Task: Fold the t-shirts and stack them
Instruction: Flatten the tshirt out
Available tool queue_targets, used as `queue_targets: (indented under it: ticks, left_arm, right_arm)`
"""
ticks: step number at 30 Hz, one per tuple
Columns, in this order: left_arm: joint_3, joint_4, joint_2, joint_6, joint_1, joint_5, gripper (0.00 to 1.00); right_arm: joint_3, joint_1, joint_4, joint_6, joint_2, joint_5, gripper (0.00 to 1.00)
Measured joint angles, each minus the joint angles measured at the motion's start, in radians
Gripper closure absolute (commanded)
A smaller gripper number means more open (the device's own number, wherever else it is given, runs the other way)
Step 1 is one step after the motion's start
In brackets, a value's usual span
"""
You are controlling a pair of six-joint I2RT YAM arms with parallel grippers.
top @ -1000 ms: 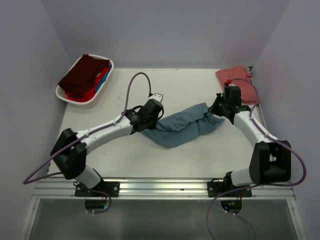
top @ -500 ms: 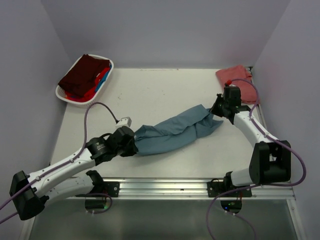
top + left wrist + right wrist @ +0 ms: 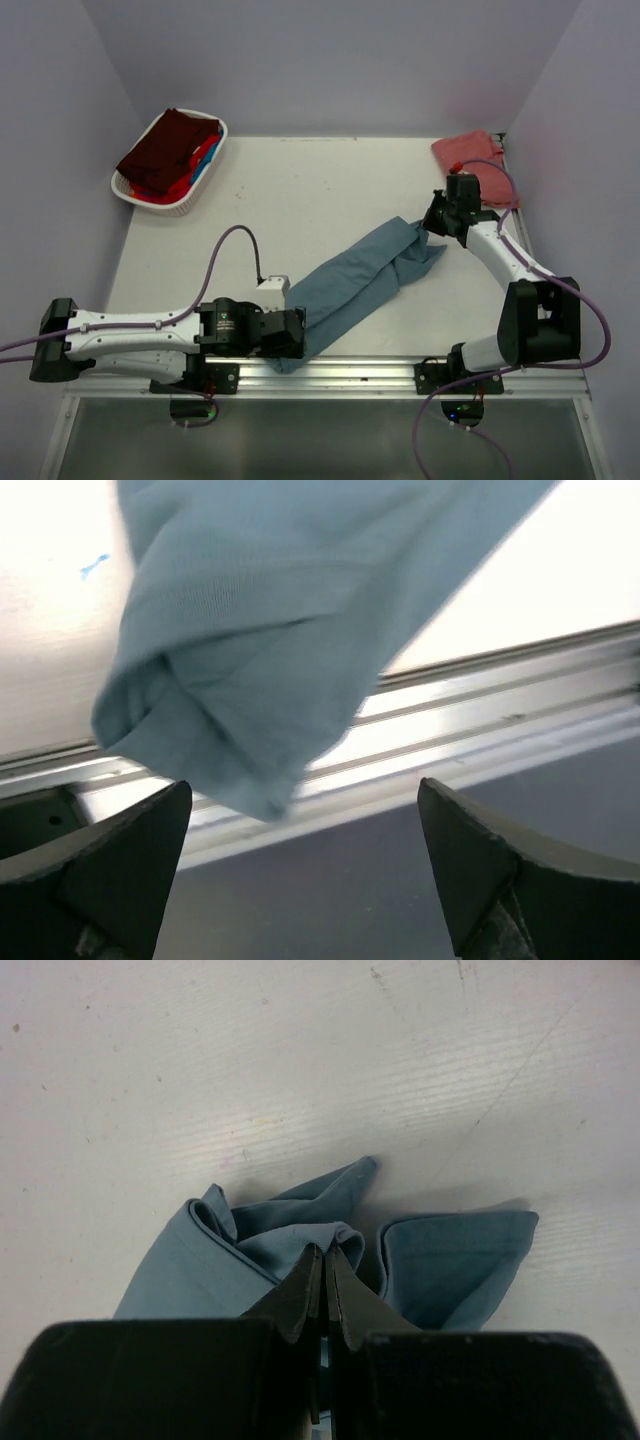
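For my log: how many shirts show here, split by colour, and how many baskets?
teal shirt: 1
salmon shirt: 1
maroon shirt: 1, on top in the basket
blue shirt: 1, in the basket
red shirt: 1, in the basket
basket: 1
Total: 5 shirts and 1 basket, 6 things; the pile may hide more.

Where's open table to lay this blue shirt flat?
Widest bare patch: back centre of the table, between the basket and the salmon shirt. Crowded at the near edge, around the left gripper and blue shirt.
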Motion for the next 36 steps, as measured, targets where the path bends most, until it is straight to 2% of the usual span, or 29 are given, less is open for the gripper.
queue_targets:
  ticks: [3,7,12,16,21,27,33,36]
  left_arm:
    - [0.114,-0.052,0.027,-0.045,-0.118,-0.142,0.00]
    - [0.172,-0.040,0.069,-0.003,-0.140,-0.296,0.00]
    - [0.174,0.066,0.185,0.207,-0.130,-0.388,0.00]
    - [0.172,0.210,0.289,0.430,-0.067,-0.402,0.00]
    - [0.152,0.433,0.358,0.689,0.011,-0.369,0.04]
    - [0.138,0.656,0.464,0.911,0.123,-0.216,0.09]
    - [0.193,0.718,0.648,1.036,0.129,-0.050,0.15]
    - [0.211,0.725,0.685,1.069,0.128,-0.013,0.17]
  right_arm:
    - [0.000,-0.001,-0.001,0.000,0.000,0.001,1.00]
    - [0.000,-0.001,-0.002,0.000,0.001,0.000,1.00]
    - [0.000,-0.001,0.000,0.000,0.012,0.000,1.00]
    - [0.000,-0.001,0.001,0.000,0.025,-0.003,1.00]
    - [0.000,-0.001,0.004,0.000,0.036,-0.005,1.00]
    - [0.000,-0.002,0.004,0.000,0.039,-0.005,1.00]
    - [0.000,-0.002,0.005,0.000,0.039,-0.005,1.00]
    - [0.000,-0.002,0.005,0.000,0.039,-0.005,1.00]
